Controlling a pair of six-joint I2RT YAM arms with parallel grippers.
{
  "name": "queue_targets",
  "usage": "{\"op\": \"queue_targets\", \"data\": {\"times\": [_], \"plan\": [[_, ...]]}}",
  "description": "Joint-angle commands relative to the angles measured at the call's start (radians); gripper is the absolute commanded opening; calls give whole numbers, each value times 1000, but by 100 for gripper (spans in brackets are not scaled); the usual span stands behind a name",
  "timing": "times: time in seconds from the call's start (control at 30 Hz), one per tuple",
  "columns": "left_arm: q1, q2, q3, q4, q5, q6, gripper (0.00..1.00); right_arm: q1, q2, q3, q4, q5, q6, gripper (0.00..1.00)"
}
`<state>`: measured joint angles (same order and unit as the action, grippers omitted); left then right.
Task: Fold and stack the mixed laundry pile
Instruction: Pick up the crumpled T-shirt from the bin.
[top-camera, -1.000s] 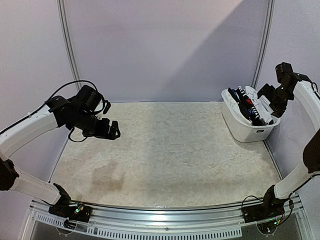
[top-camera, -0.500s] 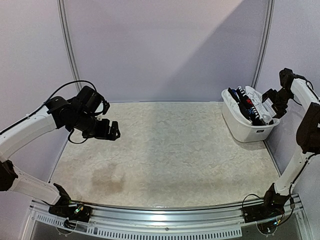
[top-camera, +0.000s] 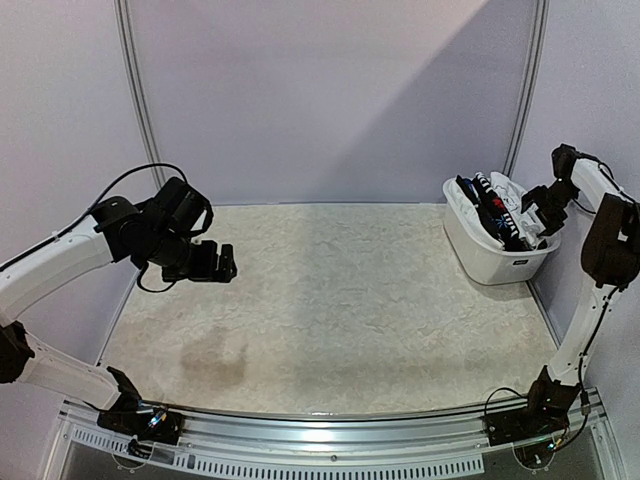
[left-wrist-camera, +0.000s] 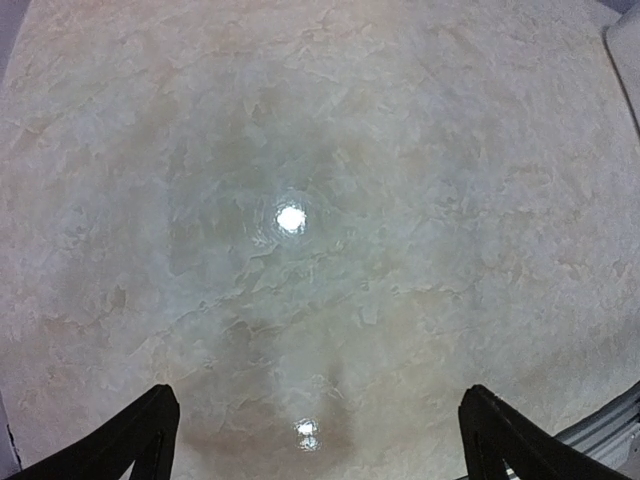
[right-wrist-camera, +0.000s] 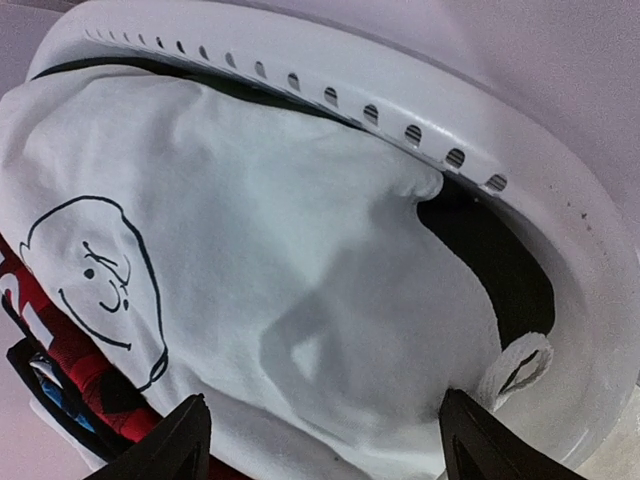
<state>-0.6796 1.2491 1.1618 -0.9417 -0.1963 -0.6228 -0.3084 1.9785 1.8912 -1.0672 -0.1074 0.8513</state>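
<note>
The mixed laundry pile (top-camera: 498, 207) fills the white plastic tub (top-camera: 490, 258) at the table's back right. In the right wrist view a white T-shirt with a black drawn face (right-wrist-camera: 250, 280) lies on top, with red fabric (right-wrist-camera: 70, 355) and a dark piece under it. My right gripper (top-camera: 541, 208) is open just above the T-shirt, its fingertips (right-wrist-camera: 180, 440) wide apart and holding nothing. My left gripper (top-camera: 222, 265) is open and empty above the bare table (left-wrist-camera: 300, 200) at the left.
The tub's perforated rim (right-wrist-camera: 400, 110) runs close past the right gripper. Pale walls and metal posts (top-camera: 137, 100) enclose the back and sides. A metal rail (top-camera: 320, 425) lines the near edge.
My right gripper has dropped lower over the tub's right side and the arm has folded in. My left gripper has barely moved.
</note>
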Motion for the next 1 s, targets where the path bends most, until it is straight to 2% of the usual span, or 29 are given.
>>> {"op": "queue_targets", "data": {"times": [0.0,0.13,0.2,0.33,0.4,0.7,0.97], "plan": [[-26,-22,-21,-19,-35,-37,100,-10,52,20,-25,36,-7,77],[-32,-20,-25,-21,-38,-44,100,-9,73,20,-11,54,-8,67],[-34,-15,-22,-25,-41,-43,100,-10,80,21,-2,57,-13,53],[-37,-6,-7,-34,-52,-42,100,-10,85,22,12,41,-23,15],[-41,-6,-5,-37,-59,-48,100,-9,80,25,17,37,-27,1],[-55,-17,-29,-24,-57,-57,100,-8,-6,44,51,-12,-53,0],[-56,2,-3,-7,-38,-22,100,17,-148,43,212,-163,-75,0]]}}
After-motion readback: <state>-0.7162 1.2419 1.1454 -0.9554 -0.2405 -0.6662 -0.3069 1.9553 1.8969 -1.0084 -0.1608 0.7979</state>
